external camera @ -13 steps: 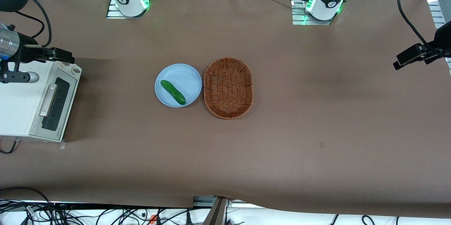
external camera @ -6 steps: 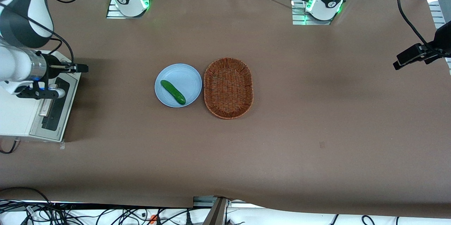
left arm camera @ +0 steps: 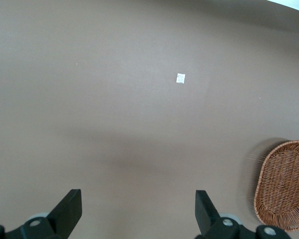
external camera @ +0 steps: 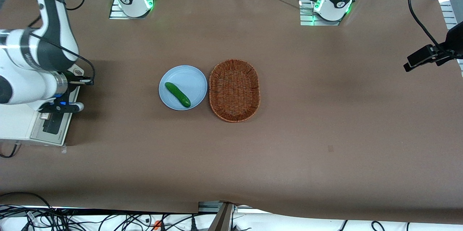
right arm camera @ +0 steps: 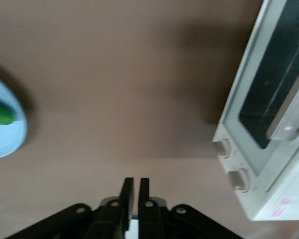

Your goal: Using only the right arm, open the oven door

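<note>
No legible text or labels.

Front view looks steeply down over the whole table (external camera: 325, 115). Right wrist view looks down close past the gripper (right arm camera: 134, 186), fingers together, sharing the oven (right arm camera: 269, 124) and plate (right arm camera: 5, 129). Left wrist view looks down, sharing the basket (left arm camera: 284, 184).

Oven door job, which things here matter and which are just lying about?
Job: oven, at the working arm's end; its door, shut; gripper, shut, over the table in front of the oven.
Lying about: plate, cucumber on it, basket beside it.
</note>
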Available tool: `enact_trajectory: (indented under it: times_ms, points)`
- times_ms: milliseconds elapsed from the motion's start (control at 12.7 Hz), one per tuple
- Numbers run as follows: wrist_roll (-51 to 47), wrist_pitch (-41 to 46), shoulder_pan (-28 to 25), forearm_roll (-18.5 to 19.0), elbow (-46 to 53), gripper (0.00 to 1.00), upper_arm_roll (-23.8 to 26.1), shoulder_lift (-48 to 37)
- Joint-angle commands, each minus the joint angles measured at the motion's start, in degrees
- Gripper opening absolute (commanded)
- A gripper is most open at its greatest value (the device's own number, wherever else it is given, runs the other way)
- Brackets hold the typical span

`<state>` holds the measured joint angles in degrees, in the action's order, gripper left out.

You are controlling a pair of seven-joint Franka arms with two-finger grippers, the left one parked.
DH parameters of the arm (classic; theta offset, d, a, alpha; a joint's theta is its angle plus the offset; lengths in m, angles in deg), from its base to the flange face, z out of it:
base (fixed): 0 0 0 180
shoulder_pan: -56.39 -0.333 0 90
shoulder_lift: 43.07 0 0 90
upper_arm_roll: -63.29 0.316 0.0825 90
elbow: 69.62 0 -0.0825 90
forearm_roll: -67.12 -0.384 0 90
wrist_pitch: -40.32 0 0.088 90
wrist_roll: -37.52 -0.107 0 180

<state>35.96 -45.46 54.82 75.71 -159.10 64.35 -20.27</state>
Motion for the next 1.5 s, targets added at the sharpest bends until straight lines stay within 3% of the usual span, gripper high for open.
enact_trajectory:
  times_ms: [0, 316, 553, 868, 1421]
  points:
    - [0.86, -3.06, -1.42, 4.59, -1.83, 0.0, 0.17, 1.29]
    - [10.43, -5.01, -1.42, 9.59, -4.13, 0.0, 0.17, 1.46]
    - [14.21, -4.31, -1.42, 17.49, -6.06, 0.0, 0.17, 1.37]
    - [20.89, -4.3, -1.33, 24.53, -7.12, 0.0, -0.1, 1.46]
    - [28.98, -9.83, 2.0, 30.42, -7.12, 0.0, -1.5, 2.25]
